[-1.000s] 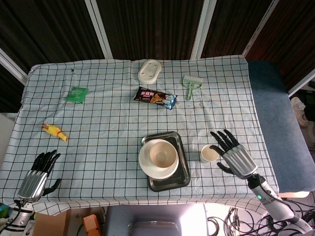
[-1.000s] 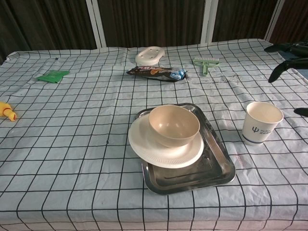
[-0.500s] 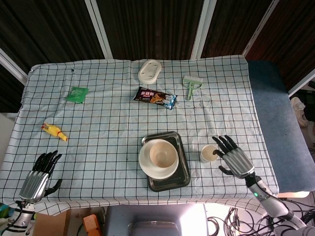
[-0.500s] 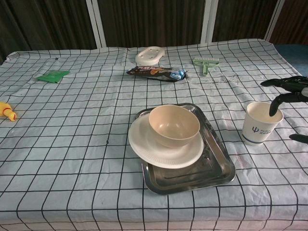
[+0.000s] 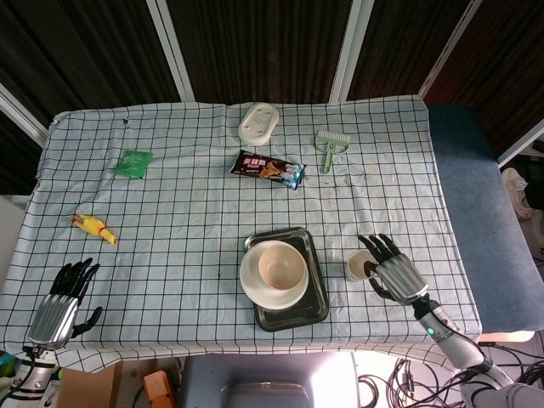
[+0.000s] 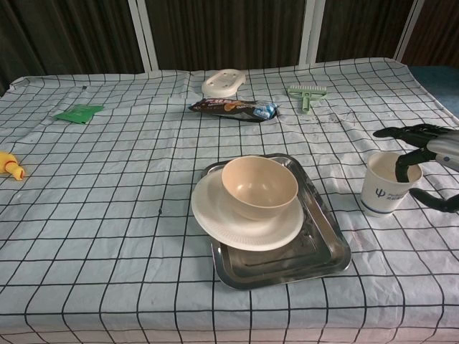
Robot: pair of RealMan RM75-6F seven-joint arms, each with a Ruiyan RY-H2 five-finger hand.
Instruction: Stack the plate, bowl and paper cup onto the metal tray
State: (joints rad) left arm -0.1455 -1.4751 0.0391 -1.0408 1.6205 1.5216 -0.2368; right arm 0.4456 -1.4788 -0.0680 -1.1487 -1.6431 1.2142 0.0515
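With my right hand [image 6: 423,154] spread, holding nothing, one finger dipping into the paper cup [image 6: 386,183] right of the metal tray [image 6: 326,247], I risk tipping it.

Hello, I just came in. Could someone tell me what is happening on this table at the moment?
The robot is stacking dishes on a metal tray. The plate already lies on the tray with the bowl on it. The paper cup stands upright on the cloth to the tray's right. The right hand is at the cup, fingers spread over its rim, not yet gripping it. The left hand rests open at the table's near left corner.
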